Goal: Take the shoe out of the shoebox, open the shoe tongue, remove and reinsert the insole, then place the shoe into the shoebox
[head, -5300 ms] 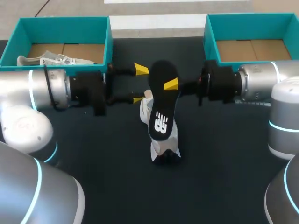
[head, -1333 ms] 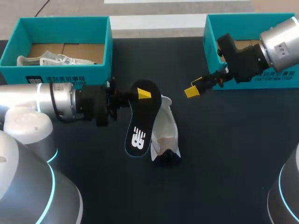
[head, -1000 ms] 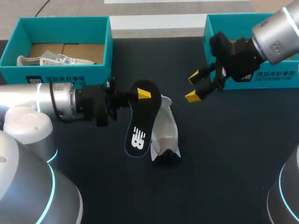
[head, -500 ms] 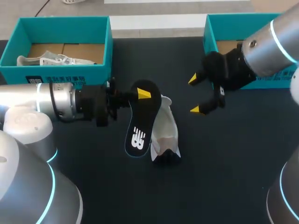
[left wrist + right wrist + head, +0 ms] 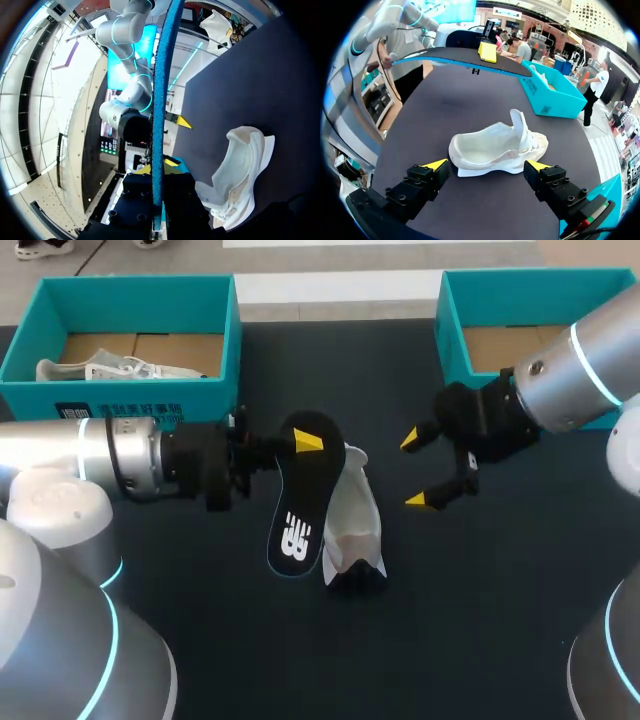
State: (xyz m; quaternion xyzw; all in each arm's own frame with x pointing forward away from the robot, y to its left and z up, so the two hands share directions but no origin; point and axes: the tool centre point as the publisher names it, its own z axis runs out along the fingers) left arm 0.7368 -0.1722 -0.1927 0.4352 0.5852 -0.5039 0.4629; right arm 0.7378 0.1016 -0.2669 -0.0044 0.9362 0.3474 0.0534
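A white shoe [image 5: 352, 525] stands on the dark table, its opening facing up. My left gripper [image 5: 300, 445] is shut on the toe end of the black insole [image 5: 298, 510], holding it in the air just left of the shoe. In the left wrist view the insole [image 5: 161, 100] shows edge-on between the gripper [image 5: 159, 167] fingers, with the shoe [image 5: 240, 175] beside it. My right gripper [image 5: 418, 468] hangs open to the right of the shoe, with nothing in it. In the right wrist view the shoe [image 5: 495, 147] lies just ahead of that open gripper [image 5: 486, 166], the insole [image 5: 460, 57] beyond it.
A teal shoebox [image 5: 120, 400] at the back left holds another white shoe [image 5: 110, 368]. A second teal shoebox [image 5: 450, 330] stands at the back right, behind my right arm. Bare table lies in front of the shoe.
My right gripper has swung down from beside the right shoebox toward the shoe, staying open. The left arm and the insole have not moved.
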